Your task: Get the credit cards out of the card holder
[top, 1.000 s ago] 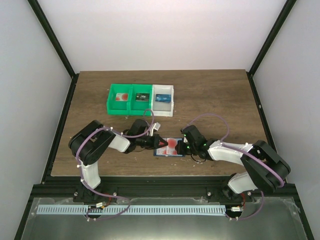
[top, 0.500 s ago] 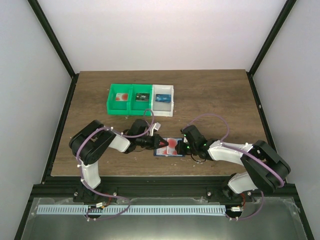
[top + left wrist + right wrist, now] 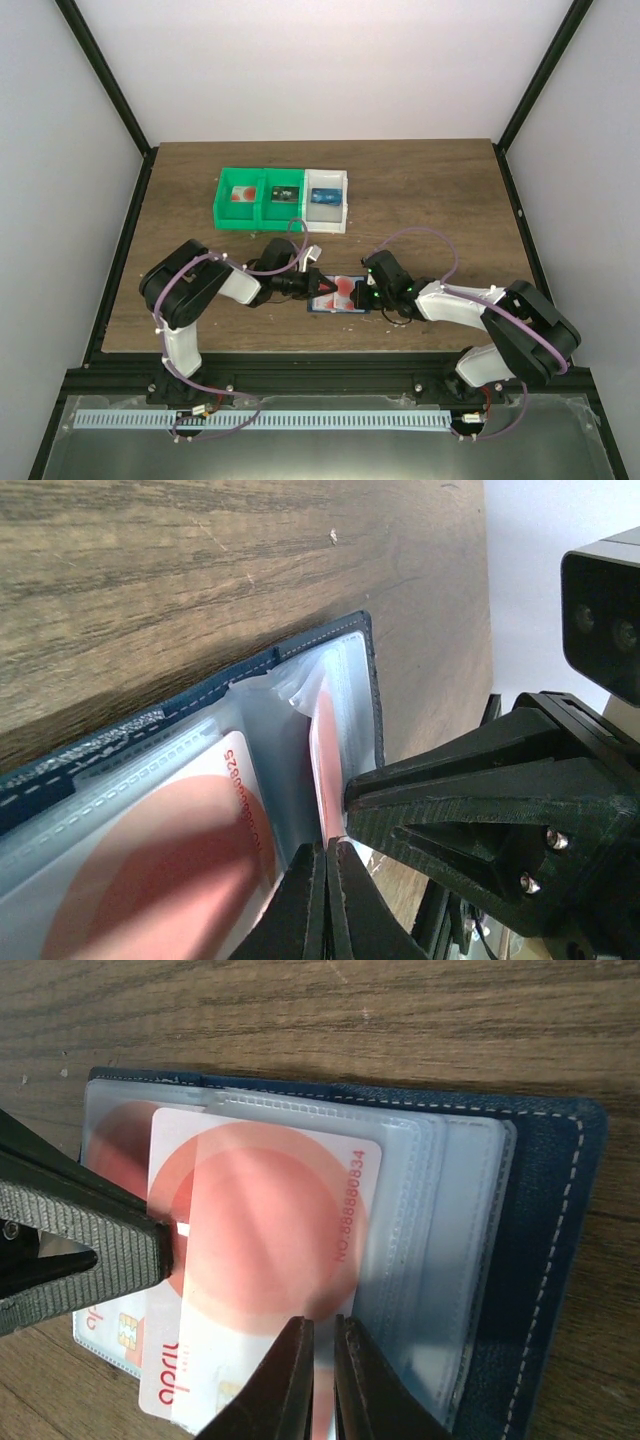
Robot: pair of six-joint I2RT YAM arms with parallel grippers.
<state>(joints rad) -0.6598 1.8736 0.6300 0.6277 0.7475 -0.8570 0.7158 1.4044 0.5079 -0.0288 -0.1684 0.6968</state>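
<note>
**Containers**
- The green bin (image 3: pixel 220 214) stands on the surface (image 3: pixel 450 200) toward the far edge, left of centre. It has two compartments.
  - The left compartment holds the stored credit card (image 3: pixel 240 195), pale with a red spot.
  - The right compartment holds a dark item (image 3: pixel 284 195), too small to identify.
- The white bin (image 3: pixel 345 212) touches the right side of the green bin. It holds a blue item (image 3: pixel 322 196).

**Card holder**
- The card holder (image 3: pixel 560 1260) lies open and flat near the near edge, about mid-width, well apart from the bins.
- Its clear pocket sheets (image 3: pixel 450 1220) face up.
- The gripped credit card (image 3: pixel 260 1230) sits partly out of a pocket, with its near end past the sheet edge.
- A lower credit card (image 3: pixel 105 1335) lies beneath it, with its chip showing.

**Claws**
- The left claw (image 3: pixel 325 865) is at the left side of the holder. Its fingers are nearly together, with the thin pink edge of the gripped credit card between the tips.
- The right claw (image 3: pixel 322 1360) is at the right end of the holder. Its fingers are drawn to a narrow slit, pinching a clear sheet where it overlaps the gripped credit card. Whether the card is also caught cannot be told.
- The two claws are close together over the holder.
</note>
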